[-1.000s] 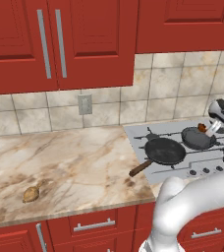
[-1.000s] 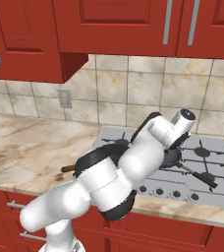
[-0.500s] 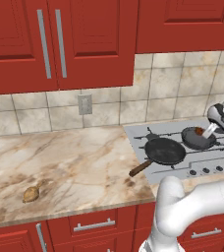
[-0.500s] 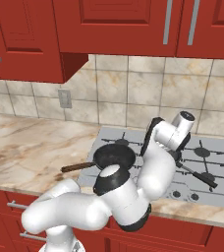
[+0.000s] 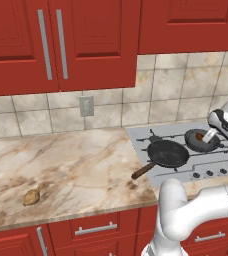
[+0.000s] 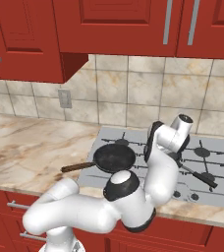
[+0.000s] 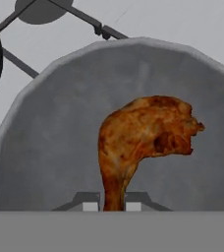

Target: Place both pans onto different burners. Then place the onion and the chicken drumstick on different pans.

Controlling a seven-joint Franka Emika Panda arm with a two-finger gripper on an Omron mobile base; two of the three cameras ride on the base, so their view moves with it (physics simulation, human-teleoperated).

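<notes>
From my remote seat, the chicken drumstick [image 7: 146, 135] hangs by its thin bone end in my closed gripper [image 7: 113, 203], fat end over the small dark-grey pan [image 7: 50, 147], which sits on the middle of the silver-grey cooktop [image 5: 141, 135]. Whether the meat touches the pan floor I cannot tell. The wider black pan [image 5: 168, 153] rests on a front burner just beside it, its brown wooden handle [image 5: 143, 171] reaching out over the marble tabletop [image 5: 76, 160]. The onion [image 5: 31, 197] lies well apart, near the tabletop's front edge at far left. My white arm [image 6: 160, 172] rises from the base, folds over the cooktop's front and points its wrist down at the small pan [image 5: 202, 140], hiding much of it in the right base view. Beige tile with a wall outlet [image 5: 86, 105] backs the tabletop, under red cabinets [image 5: 61, 45]. Black knobs [image 5: 206, 174] line the cooktop's front.
</notes>
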